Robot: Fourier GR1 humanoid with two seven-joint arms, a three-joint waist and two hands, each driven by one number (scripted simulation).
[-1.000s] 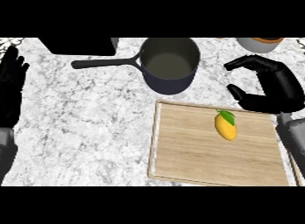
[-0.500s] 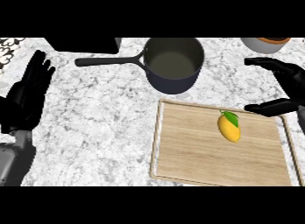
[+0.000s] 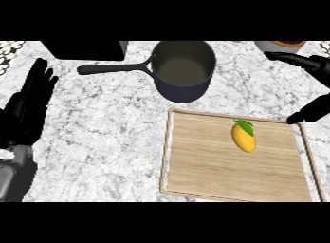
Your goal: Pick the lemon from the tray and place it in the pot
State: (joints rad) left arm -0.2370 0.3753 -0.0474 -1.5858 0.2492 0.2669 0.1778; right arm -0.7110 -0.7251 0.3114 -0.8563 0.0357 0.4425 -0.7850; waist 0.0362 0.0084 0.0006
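Yellow lemon (image 3: 243, 137) lies ungrasped on the tray (image 3: 196, 171), right hand (image 3: 322, 85) open-fingered beside it, left hand (image 3: 28, 111) resting open; pot (image 3: 184, 66) beyond the tray awaits.

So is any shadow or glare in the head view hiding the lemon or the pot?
Head view: lighting is even, no glare; the lemon lies sharp and unshaded on the tray; the pot is dim inside, its rim clear; the right hand is cut by the frame's edge.
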